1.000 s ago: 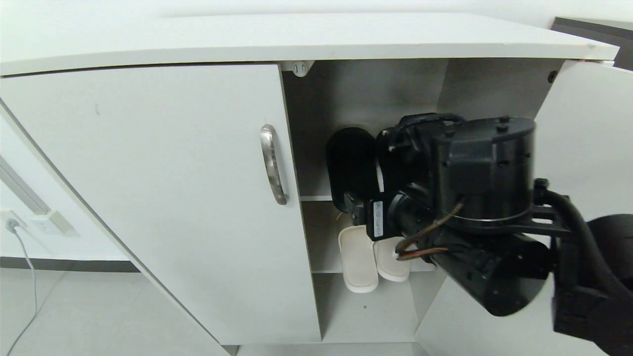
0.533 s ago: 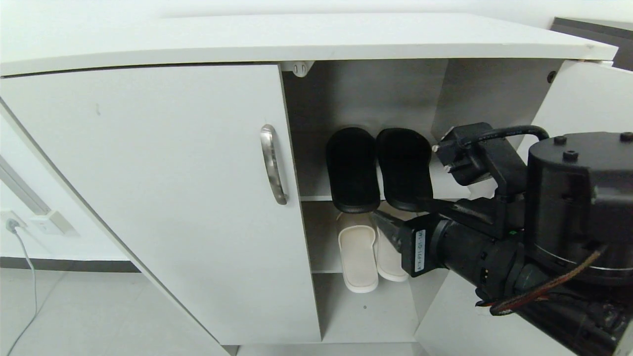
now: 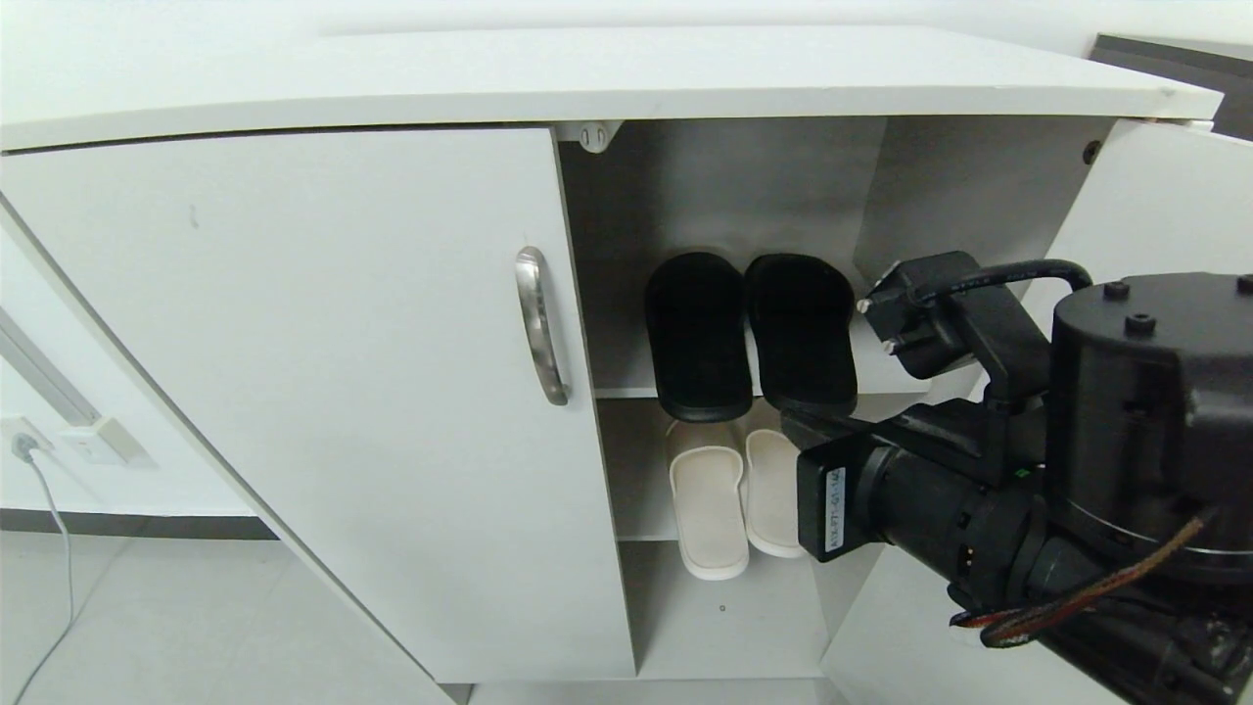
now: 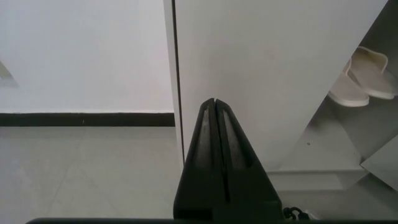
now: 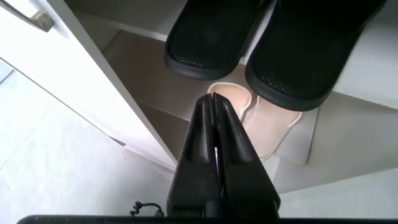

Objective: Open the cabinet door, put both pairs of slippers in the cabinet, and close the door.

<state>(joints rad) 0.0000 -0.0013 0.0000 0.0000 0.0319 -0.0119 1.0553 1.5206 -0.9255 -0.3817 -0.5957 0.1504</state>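
The white cabinet [image 3: 607,78] has its right door [image 3: 1145,225] swung open and its left door [image 3: 294,372] closed. A black pair of slippers [image 3: 749,333] lies on the upper shelf, heels over the shelf edge. A cream-white pair of slippers [image 3: 739,499] lies on the shelf below. My right gripper [image 3: 793,421] is shut and empty, just outside the opening, in front of the black pair. In the right wrist view that shut gripper [image 5: 212,98] points at the white slippers [image 5: 267,124] under the black slippers [image 5: 211,37]. My left gripper [image 4: 214,102] is shut, low before the closed door.
The closed door carries a metal handle [image 3: 538,323]. The bottom compartment [image 3: 724,607] under the white slippers holds nothing. A wall socket with a cable [image 3: 20,446] sits low on the left, with grey floor [image 3: 147,627] in front.
My right arm has drawn back out of the cabinet toward the right. The black slippers it covered now lie in plain sight on the upper shelf.
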